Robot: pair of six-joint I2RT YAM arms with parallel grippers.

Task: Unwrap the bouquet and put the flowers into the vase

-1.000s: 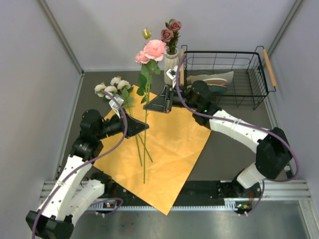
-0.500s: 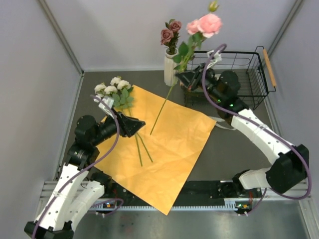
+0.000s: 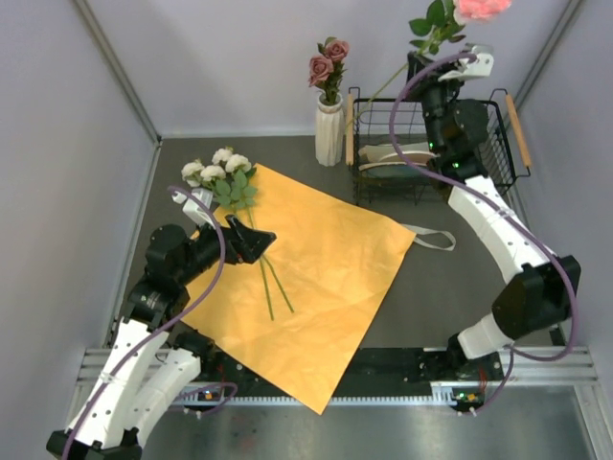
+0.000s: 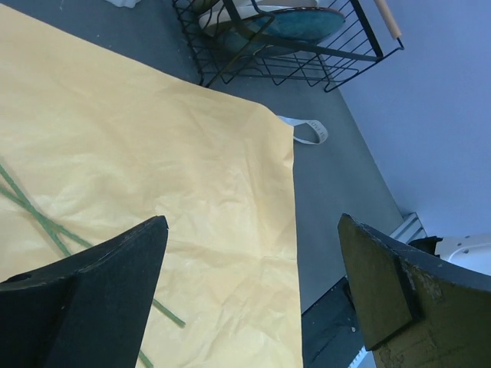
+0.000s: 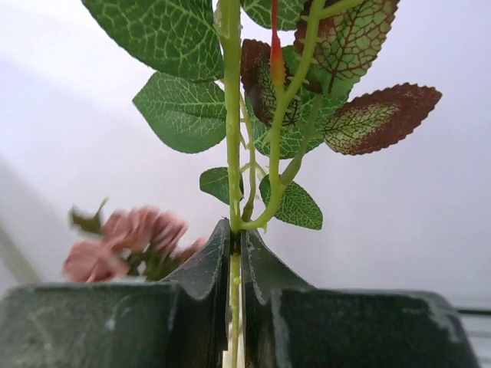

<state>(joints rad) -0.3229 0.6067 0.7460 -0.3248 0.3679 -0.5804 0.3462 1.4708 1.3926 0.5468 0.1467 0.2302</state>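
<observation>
- Over the last second the right arm has swung up and to the right. It has carried the pink rose (image 3: 479, 8) from above the orange paper (image 3: 326, 278) to a spot high over the black wire basket (image 3: 498, 172).
- In the same time the left gripper (image 3: 259, 240) has sprung apart from nearly closed.
- I see the right gripper (image 3: 419, 65) pinched tight on the pink rose's green stem. In the wrist view the stem (image 5: 230, 115) rises straight out from between the two closed fingers (image 5: 203, 264), with leaves fanning above.
- The bloom sits at the top edge of the overhead view. The lower end of the stem slants down-left over the basket, toward the vase (image 3: 329, 132) but apart from it.
- The left gripper (image 4: 252, 222) stands wide open with nothing between its fingers, high above the paper.
- The white roses (image 3: 215, 171) lie at the paper's far-left edge, their stems (image 3: 270, 283) running across the sheet just beside the left gripper.
- The vase stands upright just left of the basket, with two mauve roses (image 3: 326, 59) in it.
- The cream ribbon (image 3: 431, 238) lies on the table (image 3: 450, 278) at the paper's right corner.
</observation>
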